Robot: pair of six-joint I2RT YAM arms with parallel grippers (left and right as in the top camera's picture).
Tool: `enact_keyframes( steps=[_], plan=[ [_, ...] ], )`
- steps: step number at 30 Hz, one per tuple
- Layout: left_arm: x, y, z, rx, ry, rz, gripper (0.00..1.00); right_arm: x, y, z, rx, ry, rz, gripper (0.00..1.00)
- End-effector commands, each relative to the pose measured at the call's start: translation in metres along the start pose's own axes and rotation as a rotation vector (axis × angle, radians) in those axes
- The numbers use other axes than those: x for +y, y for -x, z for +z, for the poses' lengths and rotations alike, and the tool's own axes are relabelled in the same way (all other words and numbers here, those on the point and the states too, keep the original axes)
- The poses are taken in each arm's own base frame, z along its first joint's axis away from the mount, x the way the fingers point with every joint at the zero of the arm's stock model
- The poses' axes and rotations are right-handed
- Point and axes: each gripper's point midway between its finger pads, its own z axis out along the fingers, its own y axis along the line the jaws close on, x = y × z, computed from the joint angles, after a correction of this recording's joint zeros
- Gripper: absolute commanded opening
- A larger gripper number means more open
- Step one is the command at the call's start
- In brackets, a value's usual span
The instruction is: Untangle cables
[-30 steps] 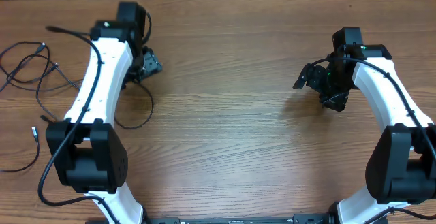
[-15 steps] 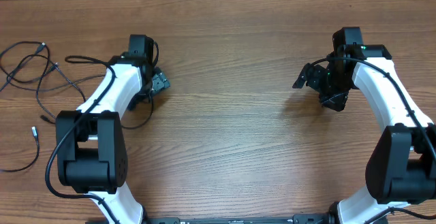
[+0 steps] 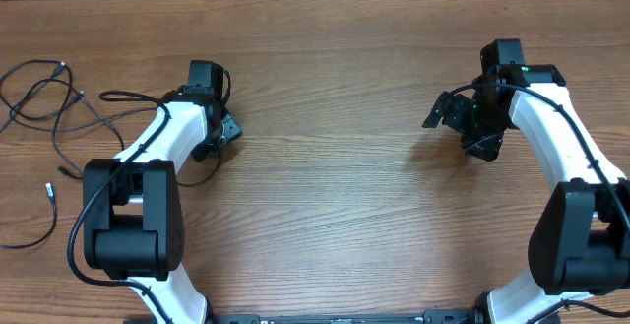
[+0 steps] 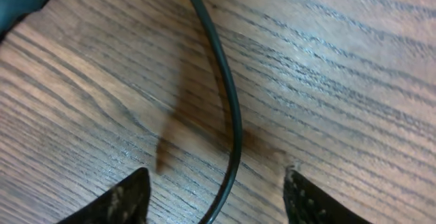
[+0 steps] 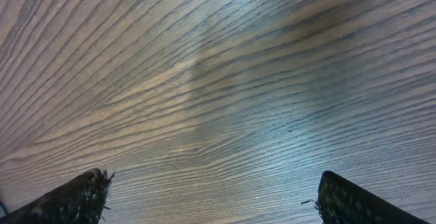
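Several thin black cables (image 3: 44, 102) lie tangled at the table's far left. One more cable (image 3: 39, 233) curves near the left edge, with a silvery-white tip (image 3: 47, 188). My left gripper (image 3: 226, 127) is open to the right of the tangle. In the left wrist view a black cord (image 4: 231, 108) lies on the wood and runs between my open fingertips (image 4: 126, 200), ungripped by the left gripper (image 4: 214, 180). My right gripper (image 3: 445, 112) is open and empty far to the right. The right wrist view shows this gripper (image 5: 211, 186) over bare wood only.
A black loop of cord (image 3: 209, 162) lies on the wood beside the left arm. The wooden table (image 3: 335, 196) has its far edge along the top of the overhead view. Both arm bases stand at the near edge.
My left gripper has moved down toward the table, with the arm folding in. The cables at the far left and the right arm have not moved.
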Motion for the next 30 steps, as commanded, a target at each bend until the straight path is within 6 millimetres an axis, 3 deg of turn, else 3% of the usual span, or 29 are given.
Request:
enact_keyframes(
  steps=[1, 15, 19, 22, 24, 30],
  plan=[
    [0.002, -0.005, 0.001, 0.02, 0.003, 0.07, 0.58, 0.003, -0.001, 0.001, 0.0, 0.006, -0.013, 0.97],
    [0.027, -0.042, 0.015, 0.115, 0.07, 0.107, 0.52, 0.003, -0.001, 0.001, 0.0, 0.005, -0.013, 0.98],
    [0.033, -0.049, 0.018, 0.133, 0.082, 0.113, 0.3, 0.003, -0.001, 0.001, 0.0, 0.006, -0.013, 0.99],
    [0.035, -0.053, 0.02, 0.142, 0.088, 0.119, 0.21, 0.002, -0.001, 0.001, 0.001, 0.005, -0.012, 0.99],
    [0.036, -0.054, 0.02, 0.144, 0.09, 0.119, 0.05, 0.002, -0.001, 0.001, 0.002, 0.005, -0.012, 0.99],
    [0.031, -0.047, 0.019, 0.123, 0.073, 0.136, 0.04, 0.003, -0.002, 0.001, 0.005, 0.007, -0.011, 1.0]
  ],
)
